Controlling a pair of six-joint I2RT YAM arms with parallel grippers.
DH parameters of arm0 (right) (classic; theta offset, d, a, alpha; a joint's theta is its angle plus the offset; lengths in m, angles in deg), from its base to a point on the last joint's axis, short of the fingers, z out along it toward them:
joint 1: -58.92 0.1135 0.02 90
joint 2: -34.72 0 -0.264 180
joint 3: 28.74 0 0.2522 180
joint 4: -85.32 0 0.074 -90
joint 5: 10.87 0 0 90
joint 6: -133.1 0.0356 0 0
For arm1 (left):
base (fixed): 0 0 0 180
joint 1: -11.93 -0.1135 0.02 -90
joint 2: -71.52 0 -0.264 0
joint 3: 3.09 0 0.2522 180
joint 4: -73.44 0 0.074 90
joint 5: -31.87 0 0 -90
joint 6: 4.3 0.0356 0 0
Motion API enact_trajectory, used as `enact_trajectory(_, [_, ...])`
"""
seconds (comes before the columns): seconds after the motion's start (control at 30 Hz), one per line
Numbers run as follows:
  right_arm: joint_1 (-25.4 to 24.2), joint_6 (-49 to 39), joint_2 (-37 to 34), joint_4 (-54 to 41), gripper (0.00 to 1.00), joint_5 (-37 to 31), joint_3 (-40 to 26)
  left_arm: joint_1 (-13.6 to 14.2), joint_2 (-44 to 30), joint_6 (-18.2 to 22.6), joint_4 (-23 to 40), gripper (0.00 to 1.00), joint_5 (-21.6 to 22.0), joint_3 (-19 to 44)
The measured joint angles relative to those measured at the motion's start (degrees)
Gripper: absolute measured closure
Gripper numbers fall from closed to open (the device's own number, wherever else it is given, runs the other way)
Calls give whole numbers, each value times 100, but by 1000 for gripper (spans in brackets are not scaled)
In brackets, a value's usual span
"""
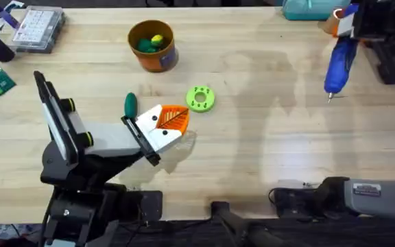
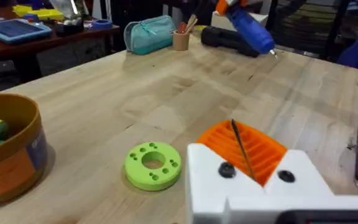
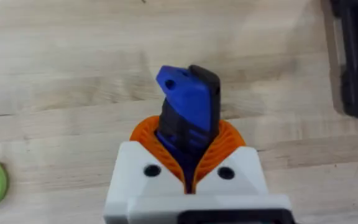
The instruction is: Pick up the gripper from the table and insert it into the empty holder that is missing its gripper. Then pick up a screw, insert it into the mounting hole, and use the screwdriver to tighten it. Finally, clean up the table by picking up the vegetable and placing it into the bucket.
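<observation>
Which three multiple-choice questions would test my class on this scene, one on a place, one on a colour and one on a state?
1. Where is the vegetable?
A. In the bucket
B. On the table, beside the round disc with holes
C. In the right gripper

2. What colour is the round disc with holes?
A. Lime green
B. Blue
C. Orange

3. What state is the screwdriver in?
A. Lying loose on the table
B. Standing in the bucket
C. Clamped in the right gripper

Answers:
1 B: the overhead view shows it lying on bare wood near the disc.
2 A: the overhead and left wrist views both show it lime green.
3 C: the right wrist view shows the orange pads closed on its blue body.
</observation>
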Motion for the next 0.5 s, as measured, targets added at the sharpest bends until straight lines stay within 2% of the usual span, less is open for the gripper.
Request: enact_trajectory(0.5, [1383,2,1963,152,974,22,0,0,2,-2,0,982,-2,0])
